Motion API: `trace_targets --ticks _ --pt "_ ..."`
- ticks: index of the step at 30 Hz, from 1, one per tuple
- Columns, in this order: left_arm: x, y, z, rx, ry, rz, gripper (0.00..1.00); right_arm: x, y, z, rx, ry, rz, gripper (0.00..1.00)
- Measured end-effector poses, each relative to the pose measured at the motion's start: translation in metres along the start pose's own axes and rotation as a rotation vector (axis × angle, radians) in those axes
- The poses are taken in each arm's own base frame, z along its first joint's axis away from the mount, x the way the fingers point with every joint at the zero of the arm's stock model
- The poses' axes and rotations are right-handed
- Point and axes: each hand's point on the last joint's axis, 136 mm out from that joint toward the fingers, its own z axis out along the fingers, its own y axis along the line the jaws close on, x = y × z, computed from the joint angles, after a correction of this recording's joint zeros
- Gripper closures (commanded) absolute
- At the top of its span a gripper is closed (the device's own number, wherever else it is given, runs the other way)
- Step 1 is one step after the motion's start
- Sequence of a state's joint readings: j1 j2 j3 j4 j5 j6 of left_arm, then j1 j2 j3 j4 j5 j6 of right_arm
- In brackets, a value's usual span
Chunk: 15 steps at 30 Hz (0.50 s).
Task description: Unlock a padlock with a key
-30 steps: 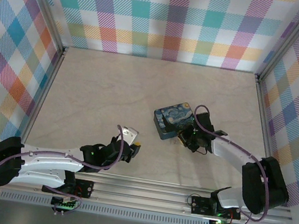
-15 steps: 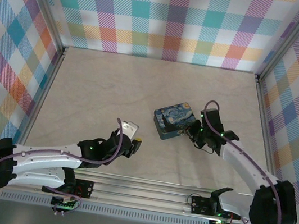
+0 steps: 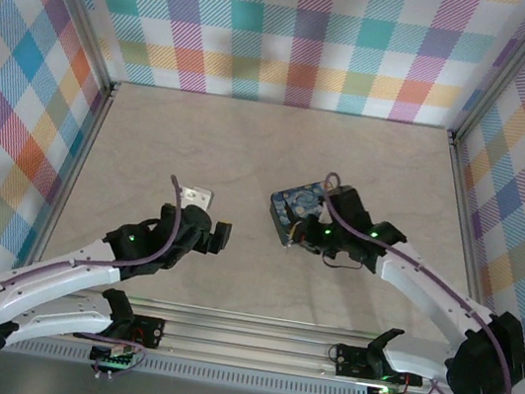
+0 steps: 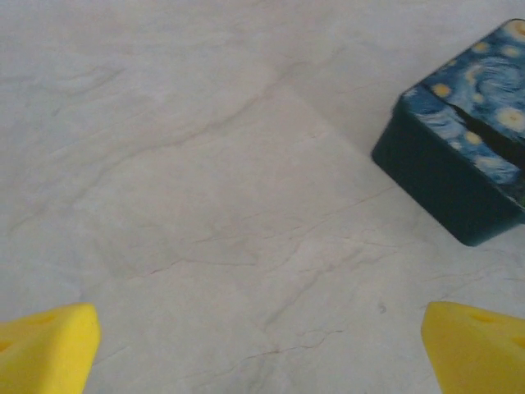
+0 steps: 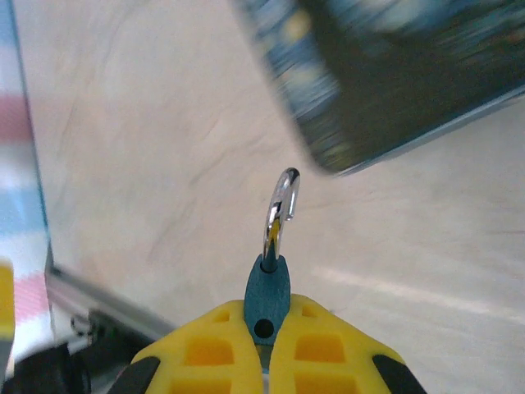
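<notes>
My right gripper [image 5: 269, 313] is shut on the padlock [image 5: 267, 294], whose small blue body is pinched between the yellow fingertips. Its silvery shackle [image 5: 279, 209] sticks up with one end free, above an empty hole in the body. In the top view the right gripper [image 3: 304, 236] hovers at the near edge of the starry-night tin [image 3: 293, 205]. My left gripper [image 4: 262, 353] is open, its yellow fingertips [image 4: 45, 345] wide apart over bare table with nothing between them. In the top view the left gripper [image 3: 213, 236] is left of the tin. The key is out of view.
The dark-blue tin [image 4: 459, 156] lies to the front right of my left gripper and just beyond the padlock [image 5: 394, 74]. Plaid walls with aluminium posts [image 3: 81, 143] enclose the marble-look table [image 3: 202, 137]. A metal rail [image 3: 251, 335] runs along the near edge.
The left gripper opened wide and moved left and away from the near edge. The right arm swung left with the padlock, from the tin's right side to its near edge.
</notes>
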<state>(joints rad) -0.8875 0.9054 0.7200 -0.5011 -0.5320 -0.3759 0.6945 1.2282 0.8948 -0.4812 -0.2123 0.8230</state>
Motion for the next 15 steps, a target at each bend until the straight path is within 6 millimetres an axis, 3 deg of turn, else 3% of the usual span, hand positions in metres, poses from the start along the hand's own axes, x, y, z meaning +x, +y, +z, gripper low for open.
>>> trace_targets --ticks 6,11,15 --pt "0.015 0.021 -0.004 -0.052 0.086 -0.052 0.00 0.053 0.023 0.048 -0.009 0.163 -0.110 1.00" --pt "0.026 0.031 -0.008 -0.055 0.098 -0.110 0.00 0.086 0.040 0.089 -0.053 0.248 -0.145 1.00" --pt "0.039 0.034 -0.008 -0.047 0.116 -0.134 0.00 0.100 0.035 0.115 -0.078 0.291 -0.129 1.00"
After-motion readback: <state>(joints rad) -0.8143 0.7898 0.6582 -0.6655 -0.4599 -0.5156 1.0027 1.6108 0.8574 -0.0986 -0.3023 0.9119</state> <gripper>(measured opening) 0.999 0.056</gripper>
